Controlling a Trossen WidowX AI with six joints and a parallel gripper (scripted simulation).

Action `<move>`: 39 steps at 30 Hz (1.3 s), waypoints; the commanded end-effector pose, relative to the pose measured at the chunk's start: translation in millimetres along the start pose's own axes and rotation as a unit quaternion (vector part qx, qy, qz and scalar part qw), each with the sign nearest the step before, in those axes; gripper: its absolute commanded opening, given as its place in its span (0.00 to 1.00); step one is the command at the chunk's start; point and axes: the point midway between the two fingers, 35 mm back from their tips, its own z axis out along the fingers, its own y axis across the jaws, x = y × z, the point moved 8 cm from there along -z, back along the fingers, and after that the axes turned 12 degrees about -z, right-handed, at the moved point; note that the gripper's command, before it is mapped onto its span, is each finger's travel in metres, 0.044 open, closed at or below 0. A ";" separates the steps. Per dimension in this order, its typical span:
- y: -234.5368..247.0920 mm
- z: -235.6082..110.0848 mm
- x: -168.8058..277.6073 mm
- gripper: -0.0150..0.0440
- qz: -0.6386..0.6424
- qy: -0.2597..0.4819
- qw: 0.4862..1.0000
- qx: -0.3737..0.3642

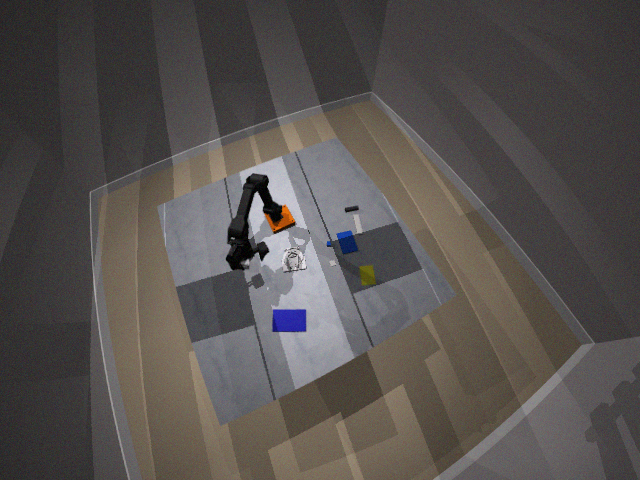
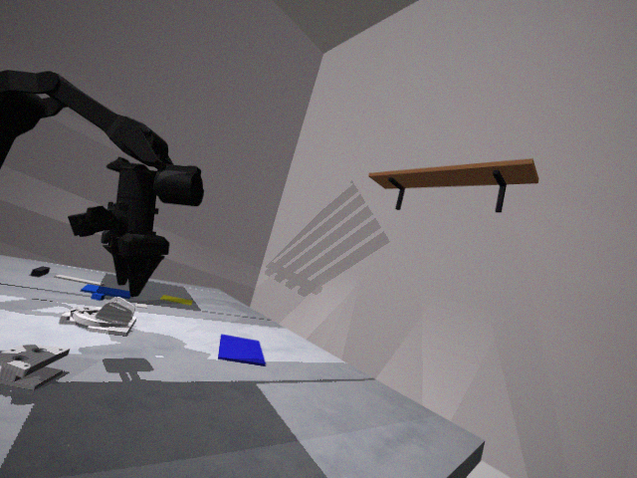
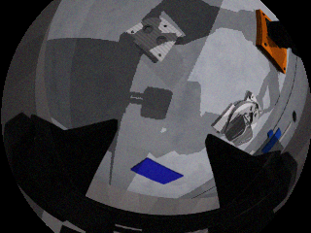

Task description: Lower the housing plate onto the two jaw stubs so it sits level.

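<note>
A pale plate with round holes (image 2: 43,355) (image 3: 155,46), seemingly the housing plate, lies apart at the left in the exterior view and high in the wrist view. The arm mostly hides it in the top view. A white assembly with a ring-like part and a raised curved piece (image 1: 294,259) (image 2: 116,312) (image 3: 238,128) sits on the table; its two jaws and stubs cannot be told apart clearly. My gripper (image 2: 128,289) (image 3: 163,132) is open and empty, pointing down above the table, away from both parts. The arm hides its fingertips in the top view.
The arm's orange base (image 1: 283,225) (image 3: 273,55) stands behind the assembly. A dark blue slab (image 1: 289,320) (image 2: 240,350) (image 3: 156,171) lies nearby. A lighter blue piece (image 1: 347,242) (image 2: 107,291), a yellow piece (image 1: 367,275) (image 2: 176,299), a white strip (image 1: 357,223) and a black block (image 1: 351,208) (image 2: 39,271) lie beyond.
</note>
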 end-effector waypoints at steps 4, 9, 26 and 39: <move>8.7 3.7 -20.4 1.00 0.084 -0.027 0.996 0.004; 13.8 5.4 -33.8 1.00 0.137 -0.043 0.990 0.005; 26.1 9.7 -80.0 1.00 0.311 -0.094 0.946 0.007; 23.6 47.5 -88.6 1.00 0.318 -0.097 0.943 0.007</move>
